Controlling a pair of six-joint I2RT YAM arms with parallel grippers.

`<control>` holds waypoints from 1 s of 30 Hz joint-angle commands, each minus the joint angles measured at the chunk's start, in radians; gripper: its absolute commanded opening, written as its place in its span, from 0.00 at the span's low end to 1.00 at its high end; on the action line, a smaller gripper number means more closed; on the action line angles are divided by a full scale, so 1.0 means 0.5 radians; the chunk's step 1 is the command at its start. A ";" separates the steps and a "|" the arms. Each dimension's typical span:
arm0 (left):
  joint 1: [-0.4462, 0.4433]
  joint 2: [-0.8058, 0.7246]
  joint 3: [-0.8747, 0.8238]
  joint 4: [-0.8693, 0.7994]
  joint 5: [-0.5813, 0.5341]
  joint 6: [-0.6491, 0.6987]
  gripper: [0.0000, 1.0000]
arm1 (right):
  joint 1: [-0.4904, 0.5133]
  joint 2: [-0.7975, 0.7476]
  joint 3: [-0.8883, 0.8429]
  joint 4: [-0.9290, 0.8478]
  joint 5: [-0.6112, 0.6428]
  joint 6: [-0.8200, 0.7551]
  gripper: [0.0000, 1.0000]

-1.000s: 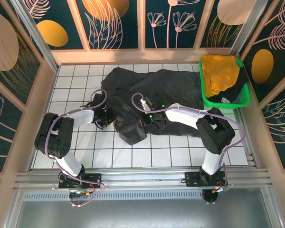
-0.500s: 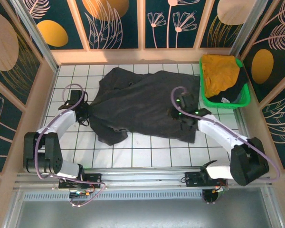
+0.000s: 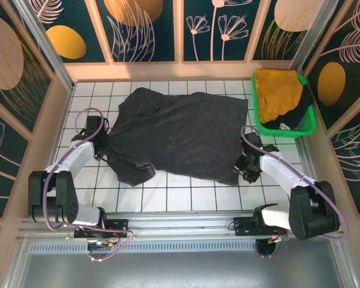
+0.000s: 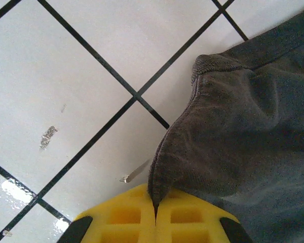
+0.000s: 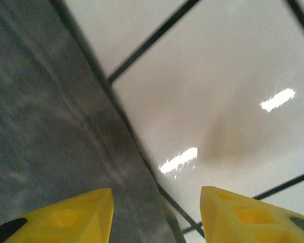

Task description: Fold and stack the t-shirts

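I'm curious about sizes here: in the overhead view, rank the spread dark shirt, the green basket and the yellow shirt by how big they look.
1. dark shirt, by far the largest.
2. green basket.
3. yellow shirt, bunched inside the basket and covering most of it, so those two look close.

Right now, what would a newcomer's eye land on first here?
The big charcoal t-shirt lies spread over the middle of the white tiled table. The left end effector is shut on its left edge, the right end effector open at its right hem. At the far right, a green basket holds a mustard-yellow t-shirt.
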 commanded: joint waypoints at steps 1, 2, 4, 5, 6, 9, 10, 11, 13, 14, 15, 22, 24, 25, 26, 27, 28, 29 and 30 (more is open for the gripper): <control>0.012 0.015 0.011 -0.048 0.014 0.033 0.00 | 0.208 0.020 -0.013 -0.107 -0.047 0.019 0.52; 0.010 0.015 0.013 -0.044 0.017 0.036 0.00 | 0.239 0.029 -0.025 -0.094 -0.058 0.037 0.52; 0.011 0.019 0.017 -0.044 0.020 0.042 0.00 | 0.276 0.054 -0.064 -0.050 -0.076 0.084 0.52; 0.012 0.025 0.017 -0.039 0.025 0.047 0.00 | 0.284 0.071 -0.078 -0.026 -0.086 0.097 0.53; 0.012 0.027 0.019 -0.036 0.029 0.048 0.00 | 0.292 0.091 -0.088 -0.004 -0.100 0.104 0.53; 0.012 0.038 0.023 -0.032 0.039 0.053 0.00 | 0.317 0.194 -0.077 0.030 -0.118 0.102 0.52; 0.012 0.040 0.027 -0.029 0.040 0.054 0.00 | 0.322 0.222 -0.076 0.041 -0.118 0.099 0.53; 0.011 0.044 0.031 -0.028 0.044 0.055 0.00 | 0.321 0.255 -0.084 0.068 -0.125 0.098 0.53; 0.010 0.046 0.034 -0.020 0.051 0.053 0.00 | 0.313 0.333 -0.098 0.151 -0.143 0.090 0.52; 0.012 0.046 0.036 -0.019 0.054 0.051 0.00 | 0.309 0.382 -0.092 0.190 -0.145 0.080 0.49; 0.012 0.046 0.037 -0.019 0.054 0.051 0.00 | 0.302 0.418 -0.083 0.213 -0.136 0.067 0.46; 0.012 0.049 0.079 0.017 0.113 0.036 0.00 | 0.101 0.549 0.197 0.512 0.051 -0.203 0.01; 0.010 0.052 0.111 0.051 0.165 0.020 0.00 | 0.059 0.566 0.372 0.558 0.080 -0.312 0.00; 0.011 0.055 0.139 0.075 0.203 0.001 0.00 | 0.045 0.577 0.488 0.569 0.106 -0.370 0.00; 0.009 0.056 0.171 0.107 0.243 -0.014 0.00 | 0.038 0.592 0.595 0.576 0.128 -0.426 0.00; 0.012 0.061 0.212 0.155 0.295 -0.046 0.00 | 0.031 0.616 0.721 0.581 0.140 -0.487 0.00; 0.012 0.070 0.268 0.199 0.348 -0.084 0.00 | 0.019 0.652 0.875 0.578 0.173 -0.543 0.00; 0.012 0.081 0.331 0.232 0.385 -0.120 0.00 | 0.007 0.685 1.004 0.574 0.198 -0.578 0.00; 0.012 0.093 0.415 0.278 0.424 -0.165 0.00 | -0.016 0.726 1.153 0.570 0.211 -0.613 0.00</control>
